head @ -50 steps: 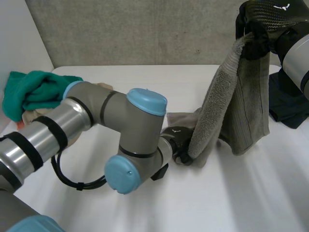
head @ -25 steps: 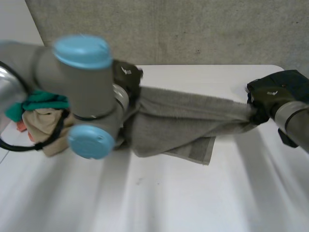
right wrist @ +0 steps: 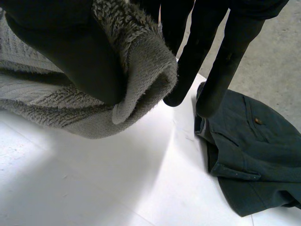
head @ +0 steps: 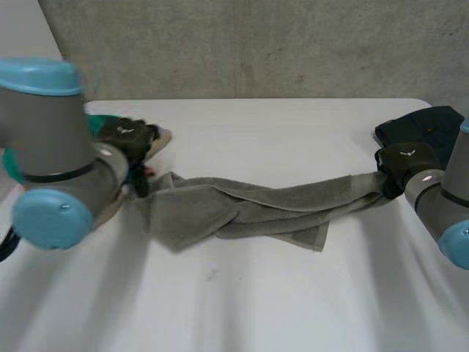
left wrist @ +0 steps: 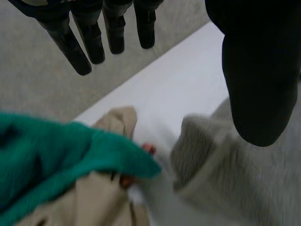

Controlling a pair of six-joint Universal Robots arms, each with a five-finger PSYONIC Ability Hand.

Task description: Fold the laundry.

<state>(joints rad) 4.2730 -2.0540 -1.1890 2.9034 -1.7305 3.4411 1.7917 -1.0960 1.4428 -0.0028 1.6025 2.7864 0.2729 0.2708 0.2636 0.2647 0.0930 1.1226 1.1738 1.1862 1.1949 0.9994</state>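
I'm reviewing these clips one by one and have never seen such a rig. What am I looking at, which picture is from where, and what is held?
This is a robot with two arms at a white table, each ending in a black hand. The head view looks down from between the arms; the other two come from cameras on the wrists, looking along each hand. A grey towel lies drawn out across the table. The right hand pinches one end between thumb and fingers. The left hand is open by the other end, fingers straight, holding nothing. Beside it a green cloth lies on a beige cloth; a dark garment lies near the right hand.
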